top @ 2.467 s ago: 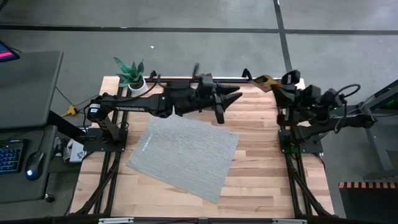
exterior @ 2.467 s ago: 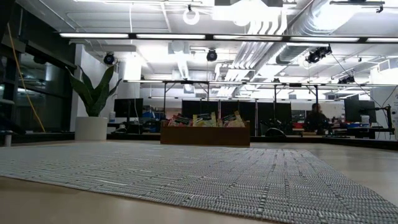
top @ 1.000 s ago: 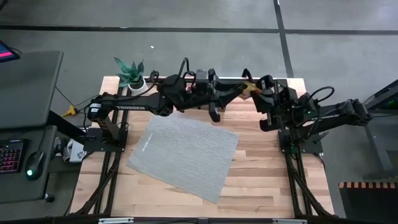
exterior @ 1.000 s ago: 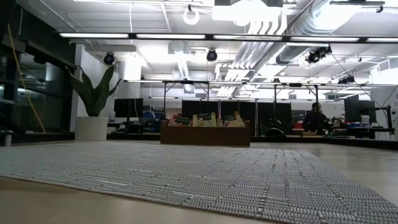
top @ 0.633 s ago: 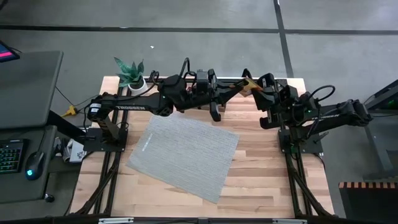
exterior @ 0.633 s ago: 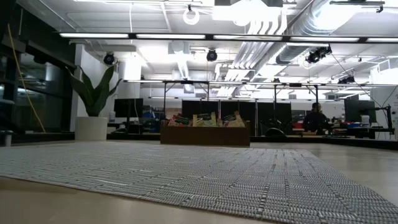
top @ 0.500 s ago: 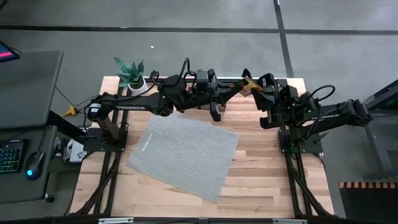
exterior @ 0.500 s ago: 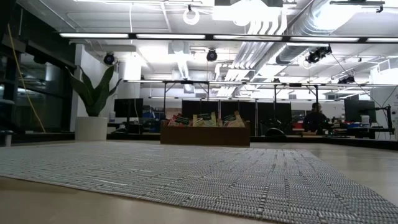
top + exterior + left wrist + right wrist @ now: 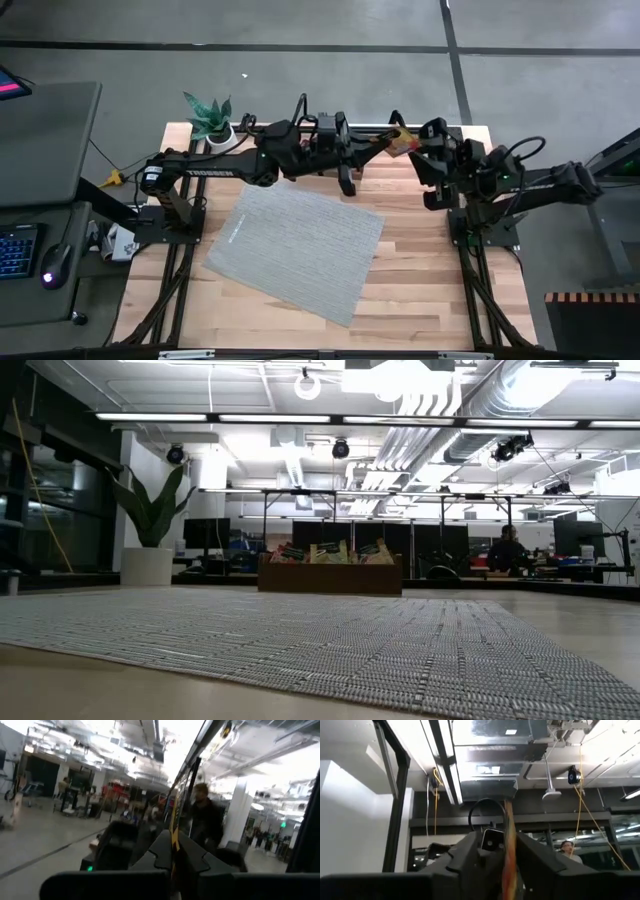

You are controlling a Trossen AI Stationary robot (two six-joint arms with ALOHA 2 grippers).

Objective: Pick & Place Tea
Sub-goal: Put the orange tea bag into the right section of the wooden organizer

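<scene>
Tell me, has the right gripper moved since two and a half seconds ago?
Yes. In the high view the right gripper has swung from near the table's right edge inward, toward the left gripper, meeting at a yellow sachet.

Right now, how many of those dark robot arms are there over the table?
2. The left arm reaches along the table's far edge toward the middle; the right arm comes from the right. Their hands meet at a tea sachet near the far edge.
</scene>
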